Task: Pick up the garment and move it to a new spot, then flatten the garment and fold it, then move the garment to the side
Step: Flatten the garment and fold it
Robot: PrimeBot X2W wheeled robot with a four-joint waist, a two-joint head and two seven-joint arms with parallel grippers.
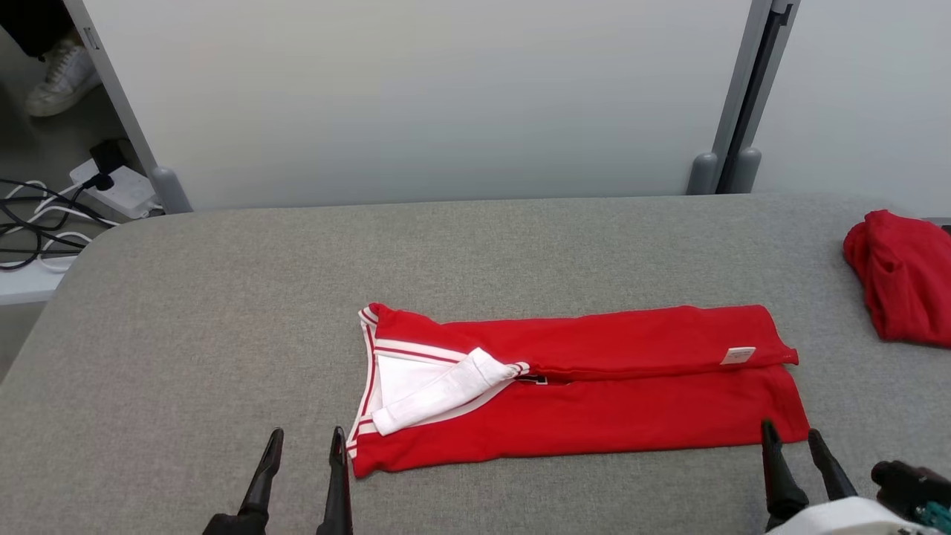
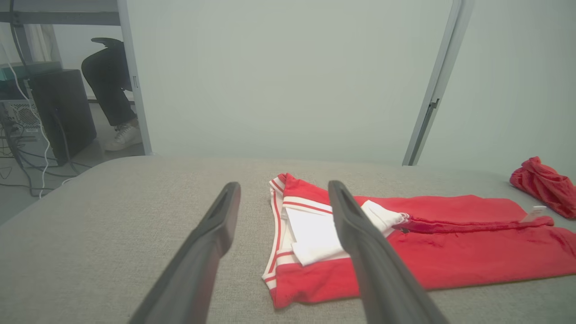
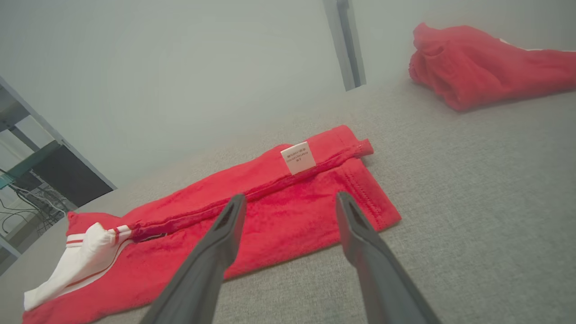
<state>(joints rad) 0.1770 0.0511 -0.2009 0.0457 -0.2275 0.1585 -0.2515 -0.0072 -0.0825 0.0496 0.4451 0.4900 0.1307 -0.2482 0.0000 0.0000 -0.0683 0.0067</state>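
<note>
— So, where is the garment (image 1: 594, 394) lying?

— Across the middle of the grey tabletop (image 1: 223, 312), folded lengthwise into a long red band. Its end with the white-and-red striped trim points to the robot's left, and a white part (image 1: 446, 386) lies folded over there. The hem end points right, with a small white label (image 1: 738, 355) on the upper layer near that edge.

— And the left gripper (image 1: 307, 431)?

— Wide open and holding nothing. It sits at the near left corner of the garment, with its right finger just beside the striped edge and its left finger over bare tabletop.

— What about the right gripper (image 1: 790, 428)?

— Also spread wide, with nothing between its fingers. It stands at the near right corner, and in the head view its left fingertip overlaps the hem. Whether it touches the cloth, I cannot tell.

— Anything else on the surface?

— A second red cloth (image 1: 903, 275), bunched in a heap at the far right edge, well apart from the folded one. Behind the tabletop stands a pale partition (image 1: 416, 96). Beyond it, at the left, are a white shoe (image 1: 63, 74) and a power strip (image 1: 119, 186) with cables on the floor.
</note>
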